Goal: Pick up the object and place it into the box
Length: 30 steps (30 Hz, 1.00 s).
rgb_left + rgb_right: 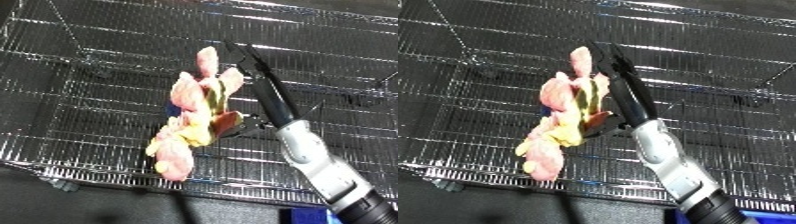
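- Above the wire bin [80,75], near the middle of both views, hangs the object: a soft pink and yellow toy [197,120] with a dark blue patch on its left flank.
- From about 5 o'clock the right forearm [315,160], white and silver, comes in and reaches up toward 11 o'clock.
- At its end the black right hand [266,92] lies along the toy's right side, its long fingers [616,67] running up past the toy's topmost pink lobe.
- Low on the hand, the thumb [233,127] hooks in under the toy's reddish-brown part, but the hand is open, its fingers straight and not closed on the toy.
- The toy hangs lengthwise from roughly 12 o'clock to 7 o'clock, its lowest pink end close to the bin's near rim [107,175] in the views.
- Whether the toy touches the mesh behind it cannot be told.
- The bin's wire grid fills nearly the whole of each view, with its near rim running along the bottom from 8 o'clock toward 5 o'clock.
- No left hand shows in either view.
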{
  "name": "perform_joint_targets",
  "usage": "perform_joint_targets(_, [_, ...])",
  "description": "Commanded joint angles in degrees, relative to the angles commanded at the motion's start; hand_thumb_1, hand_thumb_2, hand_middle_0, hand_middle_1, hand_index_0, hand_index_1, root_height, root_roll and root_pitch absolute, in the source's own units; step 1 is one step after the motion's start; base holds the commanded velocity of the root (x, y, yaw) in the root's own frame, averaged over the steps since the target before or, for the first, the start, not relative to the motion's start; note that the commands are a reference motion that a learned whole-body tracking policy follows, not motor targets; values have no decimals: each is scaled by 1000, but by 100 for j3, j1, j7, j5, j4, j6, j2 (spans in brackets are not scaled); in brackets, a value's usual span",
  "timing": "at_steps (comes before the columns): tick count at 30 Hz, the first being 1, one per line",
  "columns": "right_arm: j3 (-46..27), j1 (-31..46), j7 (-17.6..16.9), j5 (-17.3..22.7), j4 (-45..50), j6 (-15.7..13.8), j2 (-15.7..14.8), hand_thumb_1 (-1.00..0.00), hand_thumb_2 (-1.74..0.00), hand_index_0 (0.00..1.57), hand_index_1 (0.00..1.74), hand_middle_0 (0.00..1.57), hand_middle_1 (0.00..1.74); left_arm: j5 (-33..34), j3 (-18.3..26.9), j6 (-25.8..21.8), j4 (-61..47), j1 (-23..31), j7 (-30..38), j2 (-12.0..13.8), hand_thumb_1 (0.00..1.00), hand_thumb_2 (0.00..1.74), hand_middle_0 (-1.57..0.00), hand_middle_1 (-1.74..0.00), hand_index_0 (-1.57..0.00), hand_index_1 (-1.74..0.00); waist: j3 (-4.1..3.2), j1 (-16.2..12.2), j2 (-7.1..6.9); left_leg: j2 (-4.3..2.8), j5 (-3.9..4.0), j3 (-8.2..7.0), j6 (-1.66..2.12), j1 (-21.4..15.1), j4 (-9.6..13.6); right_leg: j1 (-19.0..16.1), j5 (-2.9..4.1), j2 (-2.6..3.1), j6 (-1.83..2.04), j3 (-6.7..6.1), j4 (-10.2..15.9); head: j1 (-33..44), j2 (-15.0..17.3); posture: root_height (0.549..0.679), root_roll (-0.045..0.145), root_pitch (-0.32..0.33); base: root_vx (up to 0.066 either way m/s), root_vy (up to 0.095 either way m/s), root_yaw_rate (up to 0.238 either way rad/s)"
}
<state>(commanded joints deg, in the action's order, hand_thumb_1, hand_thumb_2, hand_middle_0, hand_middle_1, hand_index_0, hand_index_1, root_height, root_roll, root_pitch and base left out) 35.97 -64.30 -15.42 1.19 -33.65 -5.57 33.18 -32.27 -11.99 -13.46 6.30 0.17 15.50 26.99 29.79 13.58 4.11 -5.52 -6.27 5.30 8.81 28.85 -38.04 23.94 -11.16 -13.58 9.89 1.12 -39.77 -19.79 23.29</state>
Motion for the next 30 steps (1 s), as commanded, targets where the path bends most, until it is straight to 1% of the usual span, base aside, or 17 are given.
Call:
perform_joint_targets(3, [212,-276,-30,-253,-496,81,-87,0,0,0,0,0,0,-6,-33,-38,-32,19,-3,44,1000,1740,-1570,-1740,-1570,-1740,0,101,26,30,-14,50,-16,123,-58,68,15,-9,9,35,-13,-107,-178,634,6,9,9,24,96])
perform_joint_targets(5, [315,-398,-65,-430,-812,148,-180,0,0,0,0,0,0,-5,-51,-54,-41,26,-4,67,1000,1740,-1570,-1740,-1570,-1740,0,165,33,42,-22,81,-25,182,-77,101,24,-10,15,60,-11,-151,-235,634,3,17,15,23,51])
perform_joint_targets(7, [432,-506,-77,-623,-1139,204,-311,0,0,0,0,0,0,-6,-67,-73,-41,11,6,78,1000,1740,-1570,-1740,-1570,-1740,0,230,37,49,-31,110,-31,225,-93,109,22,-8,17,88,3,-222,-328,634,0,23,18,13,62])
perform_joint_targets(10, [677,-678,-4,-900,-1573,268,-504,0,0,0,0,0,0,-11,-86,-105,-52,-31,24,76,1000,1740,-1570,-1740,-1570,-1740,0,310,42,63,-44,156,-30,268,-105,99,3,-7,8,131,22,-292,-383,635,-3,29,21,-1,110])
perform_joint_targets(14, [934,-794,145,-1126,-2005,344,-715,-200,-348,314,348,314,348,10,-106,-130,-89,-50,41,70,1000,1740,-1570,-1740,-1570,-1740,0,387,45,66,-46,200,-18,296,-83,89,-14,-5,-5,182,44,-386,-412,635,-6,34,23,-7,100])
perform_joint_targets(16, [1089,-826,258,-1267,-2196,373,-817,-300,-522,471,522,471,522,31,-109,-128,-117,-40,31,76,1000,1740,-1570,-1740,-1570,-1740,0,417,47,67,-49,214,-12,302,-77,82,-24,-1,-11,202,46,-469,-477,635,-7,36,22,-1,49])
perform_joint_targets(19, [1305,-849,446,-1468,-2413,405,-911,-450,-783,706,783,706,783,40,-97,-140,-168,-17,4,87,1000,1740,-1570,-1740,-1570,-1740,0,451,51,72,-56,230,-5,314,-78,79,-36,3,-17,218,46,-531,-473,635,-8,37,19,0,32])
perform_joint_targets(21, [1334,-819,522,-1491,-2507,419,-936,-550,-957,864,957,864,957,37,-81,-150,-195,-1,3,80,1000,1740,-1570,-1740,-1570,-1740,0,458,54,74,-57,236,-4,315,-73,74,-41,3,-19,221,44,-507,-469,635,-8,38,14,0,25])
perform_joint_targets(24, [1300,-746,553,-1493,-2592,439,-984,-700,-1218,1099,1218,1099,1218,60,-56,-144,-216,-4,34,46,1000,1740,-1570,-1740,-1570,-1740,0,432,48,64,-69,226,-3,279,-49,56,-52,6,-24,219,39,-433,-481,636,-8,37,8,7,1])
perform_joint_targets(30, [1206,-630,506,-1527,-2589,474,-1118,-1000,-1740,1570,1740,1570,1740,131,3,-104,-192,-22,78,-21,1000,1740,-1570,-1740,-1570,-1740,0,334,29,14,-86,162,7,166,36,28,-85,23,-29,193,46,-424,-527,636,-6,34,-4,10,-48])
